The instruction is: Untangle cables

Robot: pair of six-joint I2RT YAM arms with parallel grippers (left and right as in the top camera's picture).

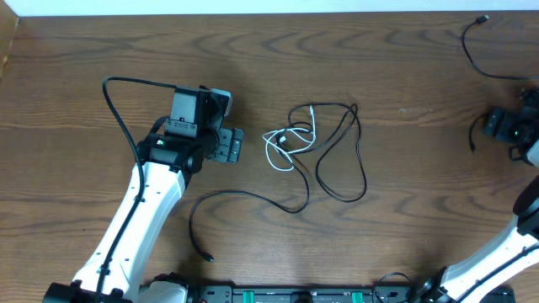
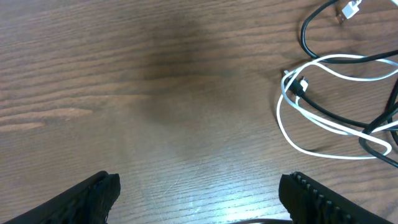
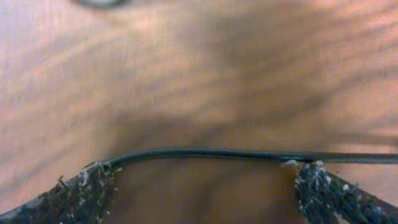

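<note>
Overhead, a tangle of cables (image 1: 324, 151) is lying near the middle of the wooden table (image 1: 404, 236). A white cable (image 1: 282, 150) is looping through the tangle's left side, and black cords are making the wider loops to its right. One black strand (image 1: 253, 194) is trailing out toward the near edge, its plug end (image 1: 207, 257) resting short of that edge. A separate black cable (image 1: 466, 46) is curving by the far right corner. The left gripper (image 1: 229, 120) is sitting just left of the tangle and pointing at it. In the left wrist view its jaws are standing wide apart over bare wood, holding nothing, and the white cable's loops (image 2: 292, 118) are lying off to the right. The right gripper (image 1: 505, 126) is hanging at the right edge. Its wrist view shows the jaws spread wide, not clamped, with a thin black cable (image 3: 205, 151) stretching across at the fingertips (image 3: 84, 186). That view is blurred, but the cable is lying right against them.
</note>
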